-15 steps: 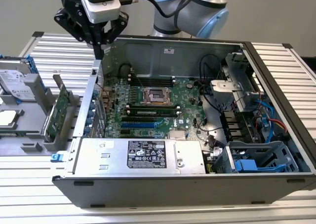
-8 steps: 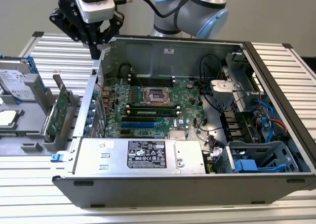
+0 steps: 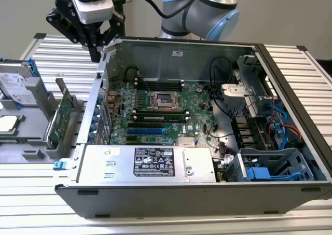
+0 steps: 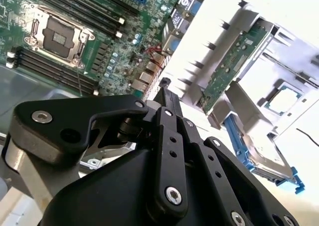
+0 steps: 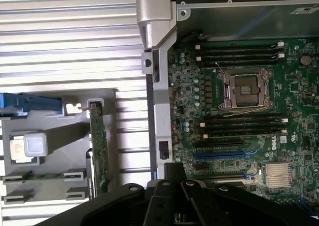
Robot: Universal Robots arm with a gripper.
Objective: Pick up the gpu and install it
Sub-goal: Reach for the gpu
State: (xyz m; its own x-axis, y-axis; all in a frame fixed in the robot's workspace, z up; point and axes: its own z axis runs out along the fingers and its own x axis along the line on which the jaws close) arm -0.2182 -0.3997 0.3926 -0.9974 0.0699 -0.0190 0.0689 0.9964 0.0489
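One step pending: reaching the graphics card (image 3: 65,111), upright in its holder (image 3: 23,140). Best done squaring the gripper (image 3: 96,55), pressed together, empty, over its top edge.

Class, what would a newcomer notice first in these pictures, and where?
The large green motherboard lies in the open grey metal computer case. The black gripper hangs above its corner, exterior view's upper left; the small green gpu card stands in a grey rack beside the case.
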